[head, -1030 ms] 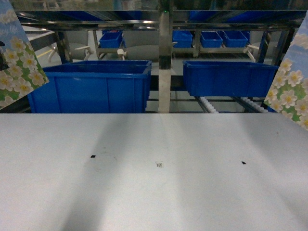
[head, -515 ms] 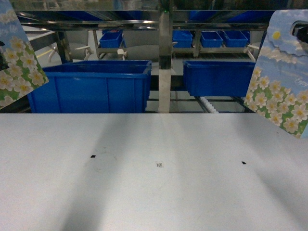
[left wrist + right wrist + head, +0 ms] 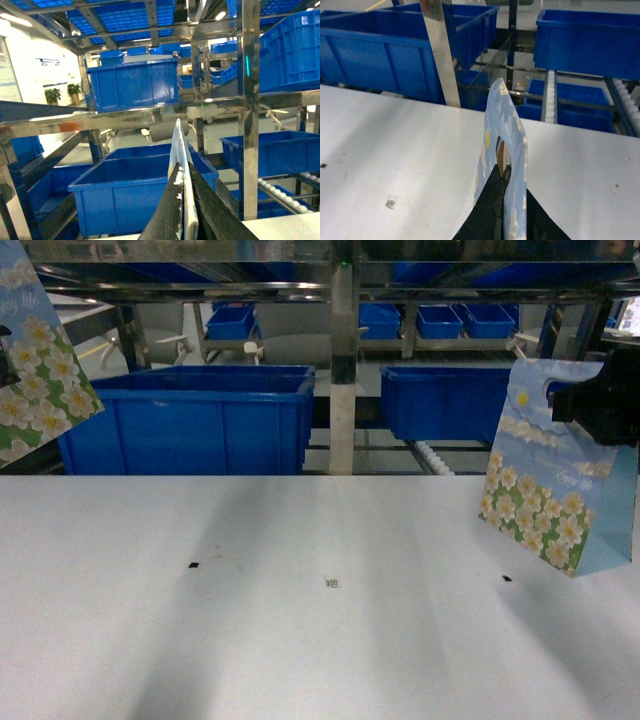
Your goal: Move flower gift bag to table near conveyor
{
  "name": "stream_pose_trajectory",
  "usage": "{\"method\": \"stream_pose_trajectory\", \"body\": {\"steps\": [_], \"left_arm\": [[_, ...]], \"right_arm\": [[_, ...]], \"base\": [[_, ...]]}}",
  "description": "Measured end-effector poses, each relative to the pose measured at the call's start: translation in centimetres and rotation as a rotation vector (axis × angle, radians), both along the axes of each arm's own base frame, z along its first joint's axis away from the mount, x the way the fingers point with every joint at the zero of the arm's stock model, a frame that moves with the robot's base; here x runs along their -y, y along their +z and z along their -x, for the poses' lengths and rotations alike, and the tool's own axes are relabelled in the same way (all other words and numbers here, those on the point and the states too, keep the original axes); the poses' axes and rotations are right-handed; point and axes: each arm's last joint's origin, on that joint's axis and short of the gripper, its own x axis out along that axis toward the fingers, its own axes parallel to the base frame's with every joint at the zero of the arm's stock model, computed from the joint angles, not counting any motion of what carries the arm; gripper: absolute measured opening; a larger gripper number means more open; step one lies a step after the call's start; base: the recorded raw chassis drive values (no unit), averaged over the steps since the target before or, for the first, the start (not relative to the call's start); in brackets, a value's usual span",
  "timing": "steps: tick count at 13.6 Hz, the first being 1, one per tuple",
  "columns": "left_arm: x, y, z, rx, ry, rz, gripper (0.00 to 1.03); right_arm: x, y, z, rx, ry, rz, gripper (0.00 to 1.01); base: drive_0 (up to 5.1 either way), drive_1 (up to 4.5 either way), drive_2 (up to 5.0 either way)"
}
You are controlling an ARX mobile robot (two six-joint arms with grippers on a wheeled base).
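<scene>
Above the right end of the tabletop (image 3: pixel 300 640), head view: a flower gift bag (image 3: pixel 545 480) hung from the right pincer (image 3: pixel 572 400), which was closed on the bag's top edge beside the die-cut handle hole. Bag tilted, lower corner low over the tabletop; could not tell if it touched. Behind the tabletop's far edge ran the conveyor (image 3: pixel 440 458), white rollers showing between two blue bins (image 3: pixel 190 420). A second flowered bag (image 3: pixel 40 370) hung at the left edge of the view, over the tabletop's left end; the pincer carrying it was out of this view.

Left wrist view: left pincer (image 3: pixel 182 192) clamped on the thin top edge of that second bag (image 3: pixel 179 150), seen edge-on, with a blue bin beyond the tabletop.

Right wrist view: right pincer (image 3: pixel 504 175) pinched the bag's top edge (image 3: pixel 505 130) just below the handle cutout, tabletop below and conveyor rollers (image 3: pixel 550 100) beyond.

Handling, judged: paper bag, light, apparently empty, flat-folded. Card stiff enough to hold shape but easily creased or torn at the handle hole; it would swing in transit. Best hold looked to be the reinforced top band beside the cutout, as gripped. Set down gently; a flat bag would likely tip over once freed.
</scene>
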Motion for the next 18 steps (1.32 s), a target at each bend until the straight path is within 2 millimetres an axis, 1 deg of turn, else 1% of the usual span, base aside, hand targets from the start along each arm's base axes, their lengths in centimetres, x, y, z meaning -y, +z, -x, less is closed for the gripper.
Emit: {"method": "stream_pose_trajectory", "body": {"steps": [1, 2, 4, 6, 8, 11, 15, 16, 18], "left_arm": [[0.0, 0.0, 0.0, 0.000, 0.000, 0.000, 0.02], [0.0, 0.0, 0.0, 0.000, 0.000, 0.000, 0.02], [0.0, 0.0, 0.0, 0.000, 0.000, 0.000, 0.02], [0.0, 0.0, 0.0, 0.000, 0.000, 0.000, 0.02], [0.0, 0.0, 0.0, 0.000, 0.000, 0.000, 0.02], [0.0, 0.0, 0.0, 0.000, 0.000, 0.000, 0.02], [0.0, 0.0, 0.0, 0.000, 0.000, 0.000, 0.02], [0.0, 0.0, 0.0, 0.000, 0.000, 0.000, 0.02], [0.0, 0.0, 0.0, 0.000, 0.000, 0.000, 0.02]], "right_arm": [[0.5, -1.0, -0.4, -0.022, -0.009, 0.019, 0.02], [1.4, -1.9, -0.7, -0.040, -0.033, 0.033, 0.02], [2.8, -2.7, -1.3, -0.054, -0.069, 0.049, 0.02], [3.2, -3.5, -1.7, -0.065, -0.076, 0.052, 0.02], [3.2, -4.5, -2.0, -0.076, -0.066, 0.055, 0.02], [3.2, -5.2, -2.7, -0.074, -0.070, 0.058, 0.02], [1.2, -5.5, -3.6, -0.039, -0.049, 0.056, 0.02], [0.8, -5.9, -3.9, -0.043, -0.040, 0.056, 0.02], [0.8, -7.0, -4.0, -0.071, -0.047, 0.063, 0.02]], "base": [[0.0, 0.00, 0.0], [0.0, 0.00, 0.0], [0.0, 0.00, 0.0], [0.0, 0.00, 0.0], [0.0, 0.00, 0.0], [0.0, 0.00, 0.0], [0.0, 0.00, 0.0], [0.0, 0.00, 0.0], [0.0, 0.00, 0.0]]}}
